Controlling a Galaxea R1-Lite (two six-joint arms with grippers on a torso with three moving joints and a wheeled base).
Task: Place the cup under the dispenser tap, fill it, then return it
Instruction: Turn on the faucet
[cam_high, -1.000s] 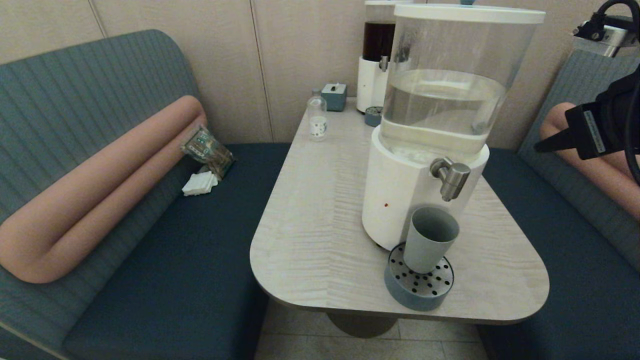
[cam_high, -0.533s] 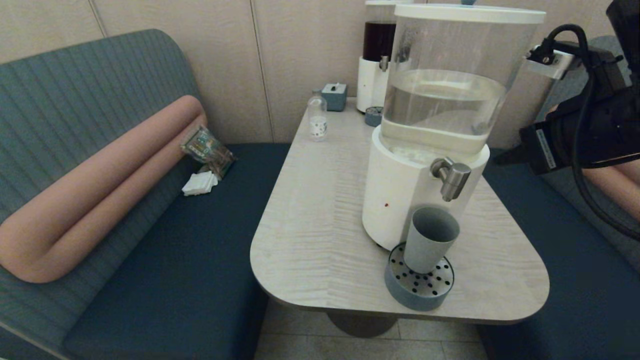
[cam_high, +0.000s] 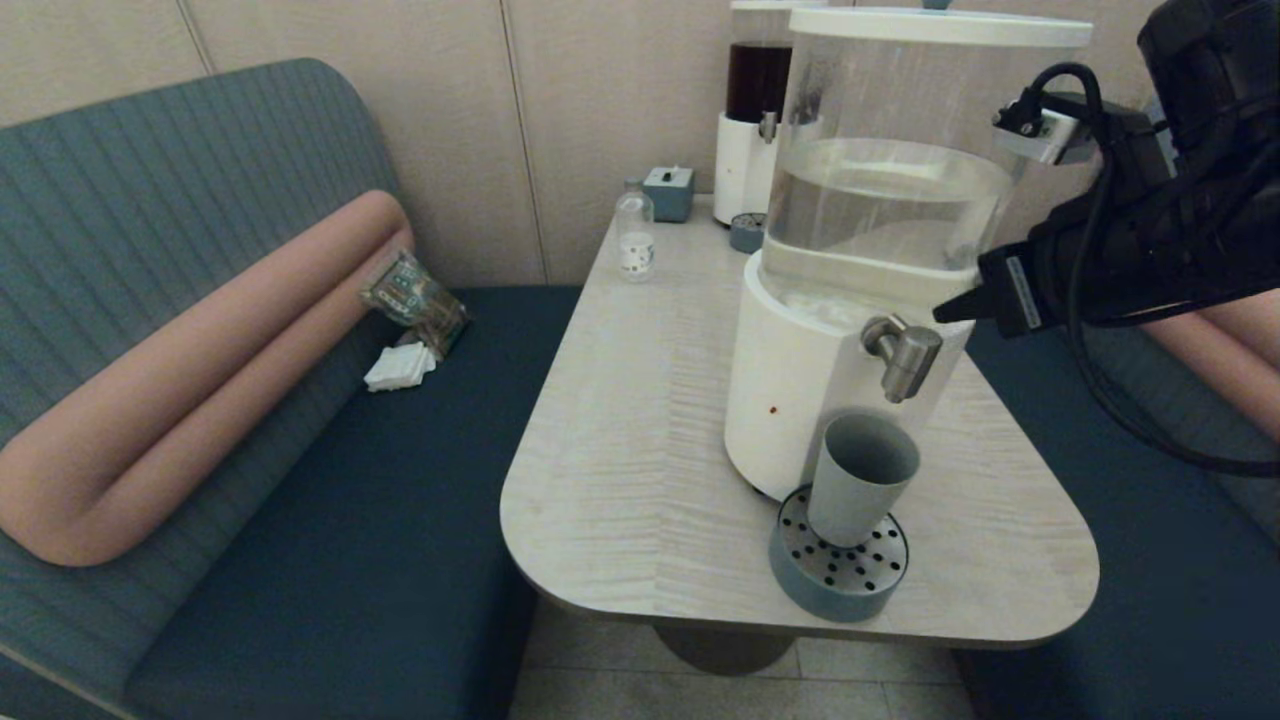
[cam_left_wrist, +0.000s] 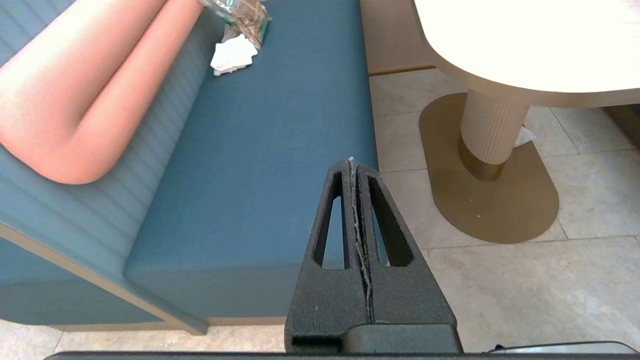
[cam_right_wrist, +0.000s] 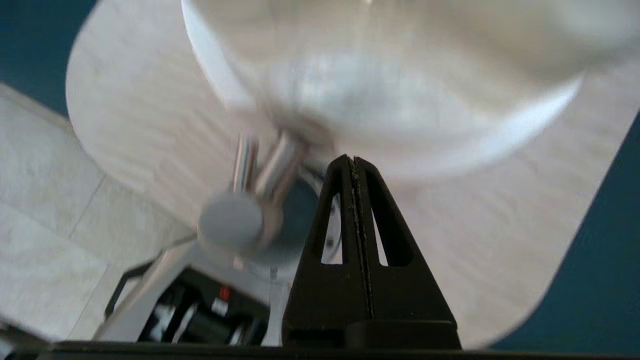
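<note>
We are logging: big dispenser (cam_high: 850, 330); right gripper (cam_high: 945, 312), fingers pressed together, hovering just beside the dispenser tap (cam_high: 903, 355); left gripper (cam_left_wrist: 351, 165), pressed together, parked in front of the table; cup (cam_high: 860, 478) standing upright under the tap on the drip tray (cam_high: 800, 585).
</note>
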